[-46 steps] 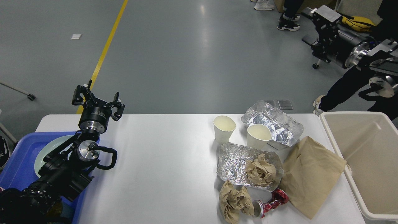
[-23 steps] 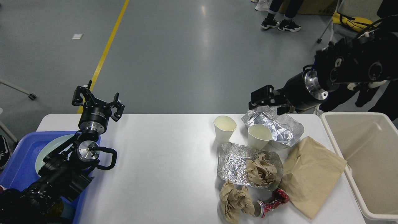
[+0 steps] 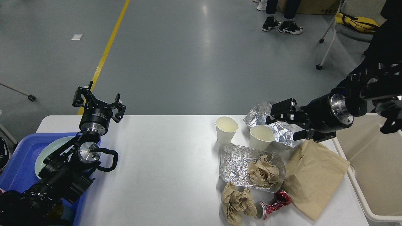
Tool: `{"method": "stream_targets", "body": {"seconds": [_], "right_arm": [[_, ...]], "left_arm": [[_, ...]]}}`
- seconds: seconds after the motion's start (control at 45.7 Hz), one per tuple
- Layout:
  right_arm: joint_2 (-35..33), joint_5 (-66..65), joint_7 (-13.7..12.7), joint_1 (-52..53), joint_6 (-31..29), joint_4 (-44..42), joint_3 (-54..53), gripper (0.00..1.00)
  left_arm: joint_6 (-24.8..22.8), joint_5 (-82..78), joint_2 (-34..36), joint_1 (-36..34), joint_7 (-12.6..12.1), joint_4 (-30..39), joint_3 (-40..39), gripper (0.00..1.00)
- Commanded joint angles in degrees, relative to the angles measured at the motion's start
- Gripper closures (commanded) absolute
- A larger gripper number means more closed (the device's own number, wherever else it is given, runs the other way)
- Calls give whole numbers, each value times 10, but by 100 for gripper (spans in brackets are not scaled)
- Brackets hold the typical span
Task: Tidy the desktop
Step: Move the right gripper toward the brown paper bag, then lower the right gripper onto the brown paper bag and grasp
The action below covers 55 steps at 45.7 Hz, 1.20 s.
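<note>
Desktop [image 3: 163, 163] clutter sits on a broad, matte white slab with rounded corners that fills the lower half of the view. Its right part carries two cream paper cups [image 3: 226, 129], both upright. Behind the cups lies a wrinkled foil tray [image 3: 282, 130], and in front of them a second foil tray [image 3: 234, 163] holds a wad of brown paper [image 3: 263, 173]. Nearer than that tray lie another crumpled brown wad [image 3: 236, 202] and a crushed red can [image 3: 274, 203]; a flat brown paper bag [image 3: 314, 179] lies to their right. A beige bin [image 3: 377, 157] stands off the desktop's right edge, a blue tray [image 3: 19, 166] at its left edge.

Half a second ago the right gripper [image 3: 290, 124] hung above the far foil tray; now it has dropped lower, over that tray just right of the nearer cup, fingers apart and empty. The left gripper [image 3: 99, 105] is unmoved above the blue tray's far corner, fingers spread.
</note>
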State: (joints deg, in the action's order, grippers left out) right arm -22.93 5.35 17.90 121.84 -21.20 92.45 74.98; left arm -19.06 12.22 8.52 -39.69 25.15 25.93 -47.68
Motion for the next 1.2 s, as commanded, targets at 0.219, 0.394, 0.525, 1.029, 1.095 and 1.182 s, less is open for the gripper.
{"method": "stream_targets", "body": {"seconds": [0.219, 0.394, 0.525, 1.029, 1.095, 1.182], "right_arm": [[-69, 1, -1, -2, 34, 27, 13, 0], [-75, 0, 0, -31, 48, 26, 9, 0], [-52, 0, -1, -90, 108, 13, 2, 0], [11, 5, -2, -322, 163, -189, -14, 0], [11, 5, -2, -344, 162, -215, -16, 0], [12, 6, -3, -377, 163, -256, -20, 0]], "left_arm": [[-2, 0, 0, 0, 0, 0, 0, 2], [-3, 1, 0, 0, 1, 1, 0, 2], [-3, 0, 0, 0, 0, 1, 0, 2], [-3, 0, 0, 0, 0, 1, 0, 2], [-3, 0, 0, 0, 0, 1, 0, 2], [-3, 0, 0, 0, 1, 1, 0, 2]]}}
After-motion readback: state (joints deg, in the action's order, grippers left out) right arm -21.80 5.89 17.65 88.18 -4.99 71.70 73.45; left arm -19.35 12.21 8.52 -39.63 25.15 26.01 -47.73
